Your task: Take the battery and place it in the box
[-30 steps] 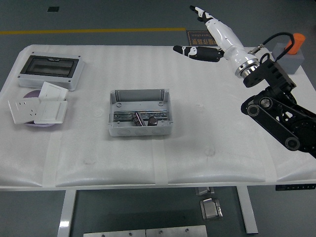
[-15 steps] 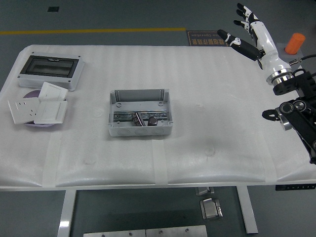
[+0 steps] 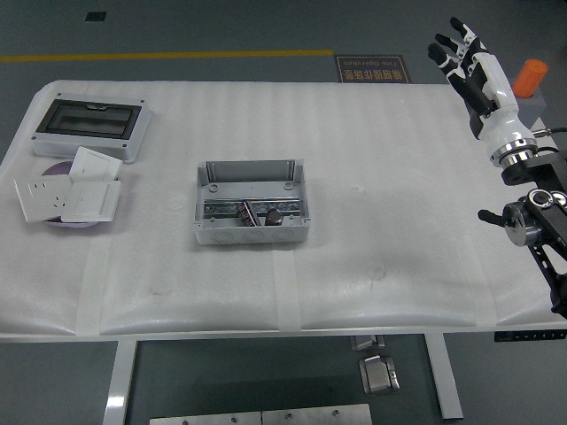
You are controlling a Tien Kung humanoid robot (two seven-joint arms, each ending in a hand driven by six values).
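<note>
A grey open box (image 3: 252,203) stands in the middle of the white table (image 3: 372,177). Inside it lie a dark cylindrical battery (image 3: 275,215) and a striped part (image 3: 248,213). My right hand (image 3: 462,55) is raised at the table's far right edge, fingers spread and holding nothing, far from the box. My left arm is out of view.
A grey enclosure with a dark window (image 3: 89,125) stands at the back left. White wall sockets (image 3: 69,195) lie on a purple disc (image 3: 55,173) at the left edge. An orange-capped object (image 3: 529,78) stands beyond the right corner.
My right arm has drawn back to the right and off the table. The hand has turned upright with its fingers spread. The box and its contents have not moved.
</note>
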